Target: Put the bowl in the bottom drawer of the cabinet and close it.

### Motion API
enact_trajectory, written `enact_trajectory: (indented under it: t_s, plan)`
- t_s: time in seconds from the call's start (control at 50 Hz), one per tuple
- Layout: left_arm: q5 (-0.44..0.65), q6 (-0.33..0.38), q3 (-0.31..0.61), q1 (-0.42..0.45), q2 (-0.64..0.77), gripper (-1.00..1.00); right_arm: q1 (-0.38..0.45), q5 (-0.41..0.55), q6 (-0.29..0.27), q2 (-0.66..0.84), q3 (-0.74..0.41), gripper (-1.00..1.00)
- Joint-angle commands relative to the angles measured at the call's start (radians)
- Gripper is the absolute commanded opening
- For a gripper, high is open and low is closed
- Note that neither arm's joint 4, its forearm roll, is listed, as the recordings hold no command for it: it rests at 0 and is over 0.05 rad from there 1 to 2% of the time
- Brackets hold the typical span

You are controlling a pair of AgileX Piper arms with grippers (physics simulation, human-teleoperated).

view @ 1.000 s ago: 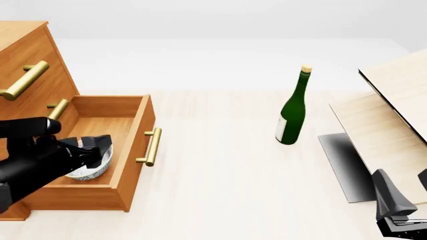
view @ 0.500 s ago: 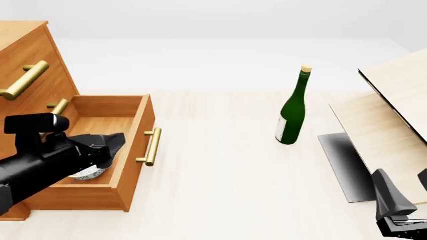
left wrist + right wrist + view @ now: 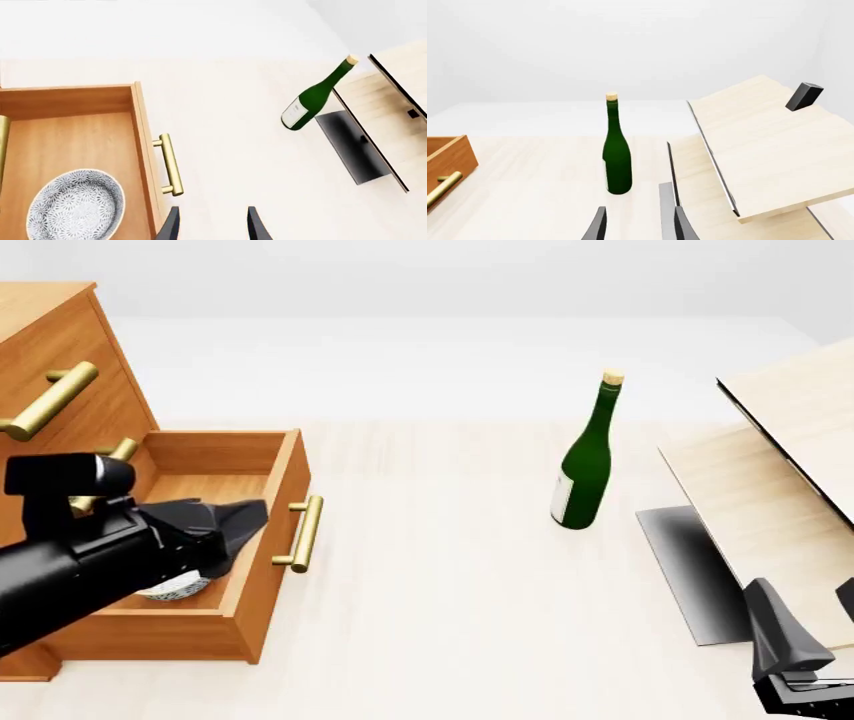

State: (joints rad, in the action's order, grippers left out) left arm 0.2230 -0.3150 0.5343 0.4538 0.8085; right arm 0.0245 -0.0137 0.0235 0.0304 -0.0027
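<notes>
Left wrist view shows the bowl (image 3: 75,205) lying on the floor of the bottom drawer (image 3: 73,135), which stands pulled out of the cabinet (image 3: 54,350) at the surface's (image 3: 441,590) nine o'clock side. Its brass handle (image 3: 169,164) faces three o'clock. The left pincer (image 3: 213,223) hangs over the drawer's front edge beside that handle, fingers parted with nothing between them. A second ago it was down over the bowl inside the drawer; it has since let go and drawn toward three o'clock, leaving the bowl behind. In the front view the left arm covers most of the bowl. A green bottle (image 3: 587,455) stands upright near the surface's centre, well apart from the drawer. Pale wooden boards (image 3: 781,470) lean at three o'clock. The right pincer (image 3: 637,222) rests at five o'clock, unmoved, parted and empty.
</notes>
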Motion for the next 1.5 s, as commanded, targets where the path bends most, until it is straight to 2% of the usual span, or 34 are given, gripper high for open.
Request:
enact_trajectory:
  t_s: [0.02, 0.24, 0.6, 0.92, 0.98, 1.0, 1.08, 1.22, 1.24, 1.5]
  plan:
    - [0.043, -0.012, 0.032, 0.053, -0.027, 1.0, 0.0, 0.0, 0.0, 0.0, 0.0, 1.0]
    - [0.037, -0.036, 0.046, 0.129, -0.006, 1.0, 0.0, 0.0, 0.0, -0.001, 0.0, 1.0]
    - [-0.018, -0.086, 0.032, 0.205, 0.069, 1.0, 0.0, 0.0, 0.0, 0.0, 0.0, 1.0]
    - [-0.064, -0.12, 0.013, 0.23, 0.119, 1.0, 0.0, 0.0, 0.0, 0.0, 0.0, 1.0]
    - [-0.085, -0.17, -0.001, 0.241, 0.144, 1.0, 0.0, 0.0, 0.0, 0.0, 0.0, 1.0]
    - [-0.089, -0.15, 0.0, 0.236, 0.145, 1.0, 0.0, 0.0, 0.0, 0.0, 0.0, 1.0]
    - [-0.105, -0.162, -0.007, 0.242, 0.165, 1.0, 0.0, 0.0, 0.0, 0.001, 0.0, 1.0]
    - [-0.133, -0.193, -0.02, 0.238, 0.198, 1.0, 0.0, 0.0, 0.0, 0.0, 0.0, 1.0]
    - [-0.143, -0.224, -0.028, 0.245, 0.205, 1.0, 0.0, 0.0, 0.0, 0.0, 0.0, 1.0]
    - [-0.194, -0.262, -0.054, 0.243, 0.268, 1.0, 0.0, 0.0, 0.0, 0.0, 0.0, 1.0]
